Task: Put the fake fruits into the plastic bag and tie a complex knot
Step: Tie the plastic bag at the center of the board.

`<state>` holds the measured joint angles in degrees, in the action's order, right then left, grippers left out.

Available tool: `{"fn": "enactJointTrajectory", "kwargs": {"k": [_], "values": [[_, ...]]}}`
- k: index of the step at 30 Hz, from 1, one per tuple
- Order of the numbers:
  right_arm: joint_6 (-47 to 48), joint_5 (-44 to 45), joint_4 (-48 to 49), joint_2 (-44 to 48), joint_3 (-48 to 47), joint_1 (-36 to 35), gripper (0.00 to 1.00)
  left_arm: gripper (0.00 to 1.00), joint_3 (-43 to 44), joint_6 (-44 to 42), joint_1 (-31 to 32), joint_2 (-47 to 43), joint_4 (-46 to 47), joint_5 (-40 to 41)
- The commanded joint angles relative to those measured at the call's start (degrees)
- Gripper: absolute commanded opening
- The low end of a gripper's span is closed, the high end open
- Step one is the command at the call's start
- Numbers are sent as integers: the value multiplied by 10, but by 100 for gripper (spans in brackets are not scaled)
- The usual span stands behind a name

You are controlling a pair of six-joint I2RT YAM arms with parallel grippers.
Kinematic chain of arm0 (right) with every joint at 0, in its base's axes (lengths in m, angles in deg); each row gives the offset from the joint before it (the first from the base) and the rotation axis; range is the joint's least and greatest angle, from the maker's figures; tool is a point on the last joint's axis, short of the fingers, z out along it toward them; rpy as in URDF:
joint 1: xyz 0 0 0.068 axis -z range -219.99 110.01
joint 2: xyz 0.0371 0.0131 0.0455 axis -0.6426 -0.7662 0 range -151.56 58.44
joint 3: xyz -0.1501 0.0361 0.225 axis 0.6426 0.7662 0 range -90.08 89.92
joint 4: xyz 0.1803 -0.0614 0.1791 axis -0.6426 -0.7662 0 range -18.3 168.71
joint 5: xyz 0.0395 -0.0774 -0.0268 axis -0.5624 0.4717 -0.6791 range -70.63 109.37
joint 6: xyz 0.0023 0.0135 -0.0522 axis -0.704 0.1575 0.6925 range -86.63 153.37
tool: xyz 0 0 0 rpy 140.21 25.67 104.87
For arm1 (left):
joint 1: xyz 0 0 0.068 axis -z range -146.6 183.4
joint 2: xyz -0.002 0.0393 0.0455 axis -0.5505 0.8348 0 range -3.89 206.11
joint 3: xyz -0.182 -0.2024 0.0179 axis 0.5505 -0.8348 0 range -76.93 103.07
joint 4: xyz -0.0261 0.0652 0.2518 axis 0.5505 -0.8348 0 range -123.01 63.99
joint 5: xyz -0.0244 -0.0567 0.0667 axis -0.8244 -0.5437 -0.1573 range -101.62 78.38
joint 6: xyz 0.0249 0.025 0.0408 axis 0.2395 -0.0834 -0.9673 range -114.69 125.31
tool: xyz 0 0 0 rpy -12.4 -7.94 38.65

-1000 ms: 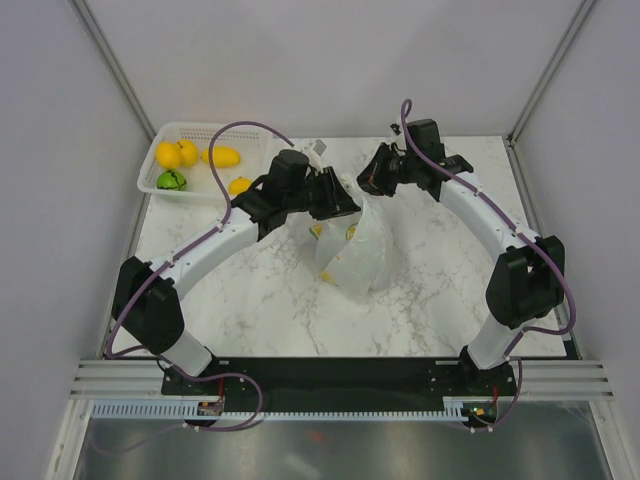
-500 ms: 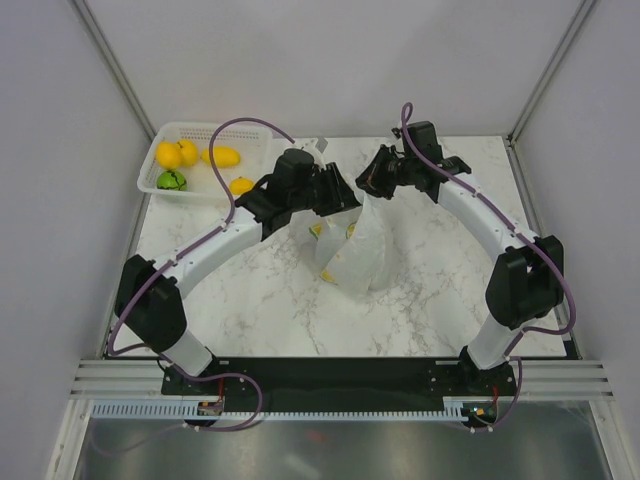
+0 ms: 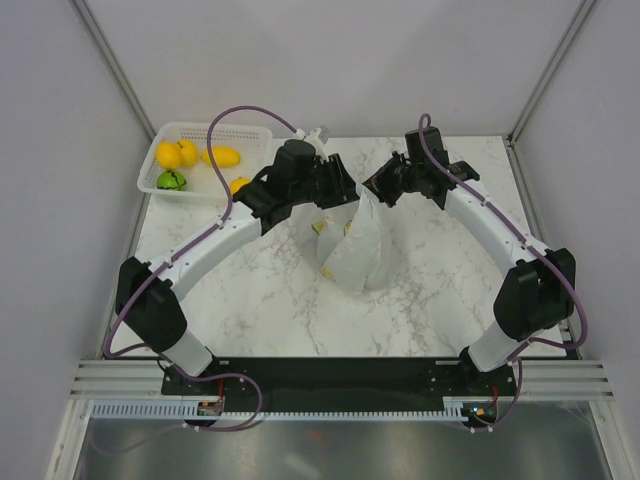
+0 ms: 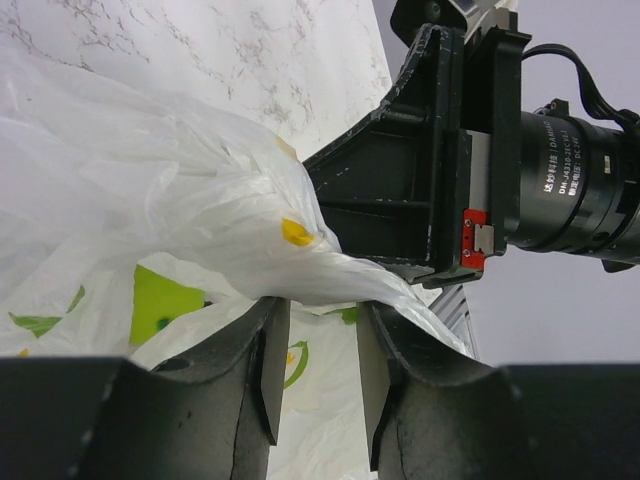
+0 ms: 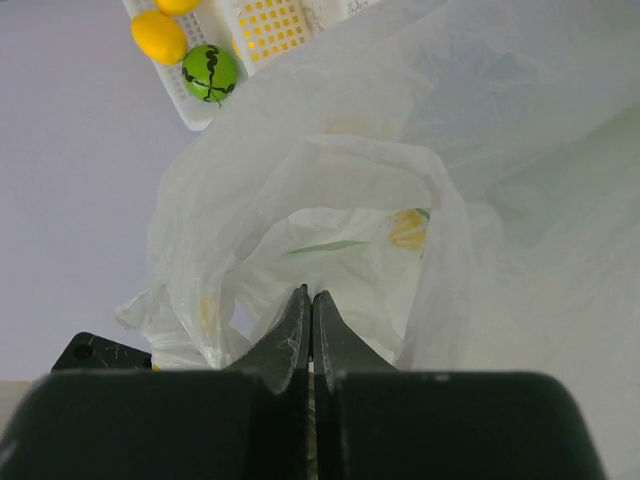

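The plastic bag (image 3: 352, 248) stands on the marble table, its top drawn up between both grippers. My right gripper (image 5: 312, 295) is shut on a fold of the plastic bag (image 5: 330, 200) at its mouth. My left gripper (image 4: 315, 310) is open, with a stretched strand of the plastic bag (image 4: 200, 215) lying across its fingertips and nothing pinched between them. It faces the right gripper (image 4: 430, 170) closely. Fake fruits, yellow ones (image 3: 168, 155) and a green one (image 3: 171, 180), lie in the white basket (image 3: 200, 132). One yellow fruit (image 3: 240, 185) sits by the left arm. The knot is out of view.
The white perforated basket (image 5: 265, 25) sits at the table's back left corner, holding a green fruit (image 5: 211, 72) and several yellow ones (image 5: 160, 37). Grey walls enclose the table (image 3: 440, 280) on three sides.
The left jaws have spread slightly and the left gripper has shifted toward the back. The right gripper has turned, its fingertips staying in about the same place.
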<state>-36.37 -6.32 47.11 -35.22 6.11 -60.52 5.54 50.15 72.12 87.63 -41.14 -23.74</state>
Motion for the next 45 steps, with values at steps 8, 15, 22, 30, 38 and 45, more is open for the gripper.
{"fn": "enactJointTrajectory", "kwargs": {"k": [8,15,22,30,38,45], "values": [[-115,-4,-33,18,-9,-21,0,41,64,-49,14,4,-11,31],[-123,-4,-4,6,-1,-22,0,41,79,-81,39,-2,-37,73],[-128,-8,22,-18,-7,-21,0,42,111,-112,58,3,-73,112],[-132,-1,27,-36,-24,-23,0,42,182,-159,81,34,-136,170],[-135,1,29,-42,-32,-22,0,42,203,-171,81,41,-153,178],[-132,-1,59,-48,-28,-8,0,43,178,-142,80,10,-154,153]]}}
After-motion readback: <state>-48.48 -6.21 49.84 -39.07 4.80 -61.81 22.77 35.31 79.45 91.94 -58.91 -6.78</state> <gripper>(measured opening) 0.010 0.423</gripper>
